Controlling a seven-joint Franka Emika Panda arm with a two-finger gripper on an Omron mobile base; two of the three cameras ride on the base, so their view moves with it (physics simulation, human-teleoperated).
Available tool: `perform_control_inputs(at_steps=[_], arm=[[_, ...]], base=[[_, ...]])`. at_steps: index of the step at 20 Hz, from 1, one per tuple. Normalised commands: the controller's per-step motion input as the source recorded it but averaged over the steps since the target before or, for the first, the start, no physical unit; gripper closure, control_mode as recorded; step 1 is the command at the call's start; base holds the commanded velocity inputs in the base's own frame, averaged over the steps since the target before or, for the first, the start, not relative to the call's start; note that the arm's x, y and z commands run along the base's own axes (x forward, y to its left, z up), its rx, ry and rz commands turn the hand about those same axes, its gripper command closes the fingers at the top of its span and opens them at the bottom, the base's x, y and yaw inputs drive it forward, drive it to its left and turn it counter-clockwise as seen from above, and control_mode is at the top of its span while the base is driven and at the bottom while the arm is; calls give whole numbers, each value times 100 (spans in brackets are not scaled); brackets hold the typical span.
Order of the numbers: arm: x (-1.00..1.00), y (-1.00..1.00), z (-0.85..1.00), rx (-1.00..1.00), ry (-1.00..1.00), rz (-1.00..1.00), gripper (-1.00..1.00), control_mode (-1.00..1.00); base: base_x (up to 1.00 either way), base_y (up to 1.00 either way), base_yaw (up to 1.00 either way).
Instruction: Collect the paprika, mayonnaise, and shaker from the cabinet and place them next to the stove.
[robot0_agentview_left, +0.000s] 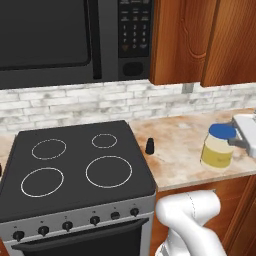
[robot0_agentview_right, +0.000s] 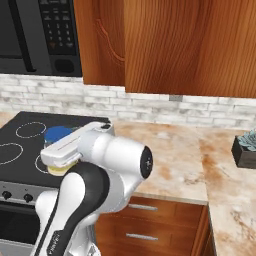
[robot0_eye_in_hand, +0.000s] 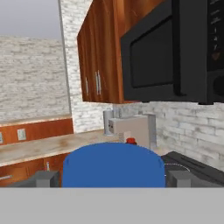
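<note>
From the left base view you see the pale cream mayonnaise jar with its blue lid (robot0_agentview_left: 218, 146) held in the air above the beige stone counter (robot0_agentview_left: 175, 137) right of the black flat cooktop stove (robot0_agentview_left: 75, 162). The white two-finger gripper (robot0_agentview_left: 239, 141) reaches in from the right edge, one grey finger (robot0_agentview_left: 237, 144) against the jar's shoulder. The tiny black tapered shaker (robot0_agentview_left: 149, 145) stands near the stove's right edge, with bare counter between it and the jar.

From the right base view, the arm hides most of the jar (robot0_agentview_right: 57, 134).

In the hand view the blue lid (robot0_eye_in_hand: 113, 165) sits between both fingertips (robot0_eye_in_hand: 43, 178) — jaws spread wide around it. A red-lidded jar (robot0_eye_in_hand: 131, 141), probably the paprika, peeks beyond.
</note>
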Motion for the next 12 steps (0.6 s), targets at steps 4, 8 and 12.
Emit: perform_control_inputs(at_steps=[4, 8, 12], arm=[[47, 0, -64, 0, 0, 12, 100, -100], [63, 0, -48, 0, 0, 7, 100, -100], [63, 0, -45, 0, 0, 0, 100, -100]], base=[[0, 0, 0], [0, 0, 0], [0, 0, 0]])
